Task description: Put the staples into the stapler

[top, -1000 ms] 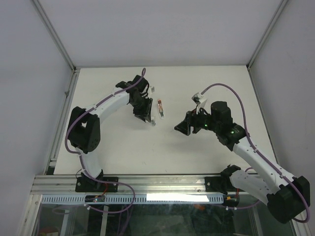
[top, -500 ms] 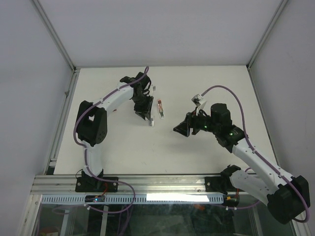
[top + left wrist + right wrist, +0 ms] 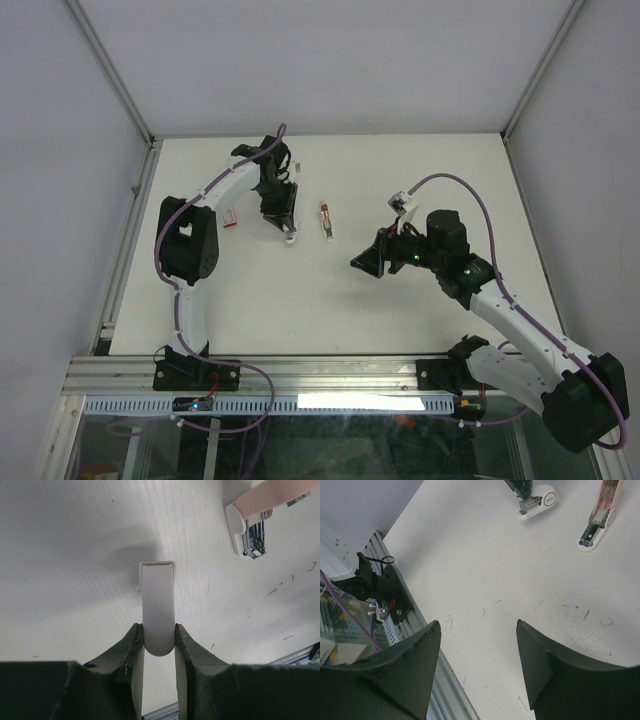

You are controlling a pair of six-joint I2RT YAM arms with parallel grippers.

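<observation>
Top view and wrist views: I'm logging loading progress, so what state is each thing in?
left gripper: shut on white piece.
white piece: clamped at one end.
right gripper: open, empty.
stapler: lying on table, ungripped.
staples: box on table, ungripped.

Stapler [image 3: 252, 530] pink plastic, shiny metal; white piece [image 3: 158, 610] smooth plastic; table [image 3: 75, 555] matt, scuffed

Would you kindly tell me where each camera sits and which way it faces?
Top external: above and behind the bases, looking down on the white table; both arms show.
Left wrist: on the left arm, looking at the table past the left tool, shut on a white rounded plastic strip.
Right wrist: looking at the table between the open right tool fingers.
Shared: all three show the pink-and-white stapler.
</observation>
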